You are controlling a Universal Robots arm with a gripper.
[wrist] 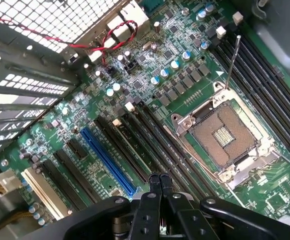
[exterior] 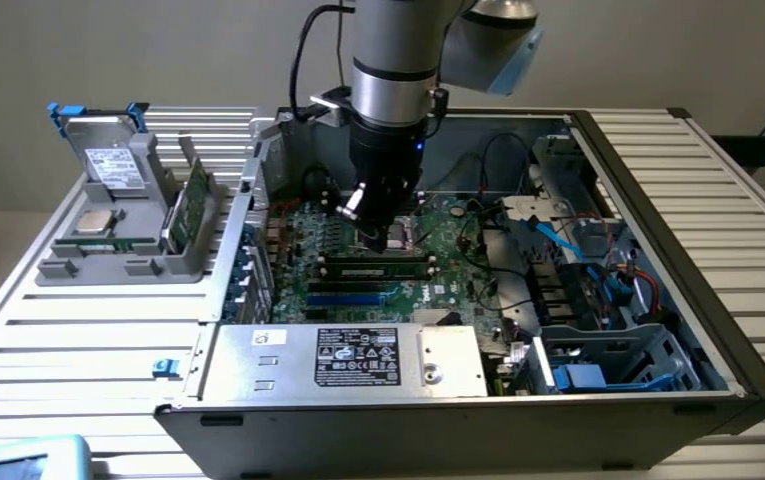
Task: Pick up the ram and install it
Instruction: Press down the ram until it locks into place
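The ram [exterior: 193, 208] stood on edge in the grey holder [exterior: 115, 262] on the counter [exterior: 62, 350], well apart from the pincer [wrist: 159, 183]. The pincer hung empty with fingertips pressed together over the motherboard's [wrist: 185, 90] dark slots [wrist: 150, 140]. A clean pickup would probably need it over the stick's top edge, jaws spread.

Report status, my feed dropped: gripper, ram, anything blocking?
Gripper shut, empty, low over motherboard. Ram upright in holder, outside case. Nothing against gripper.

An open dark metal computer case [exterior: 702, 250] lies on the slatted worktop [exterior: 75, 340]; a grey plastic parts holder [exterior: 122, 245] is placed at the exterior view's left.
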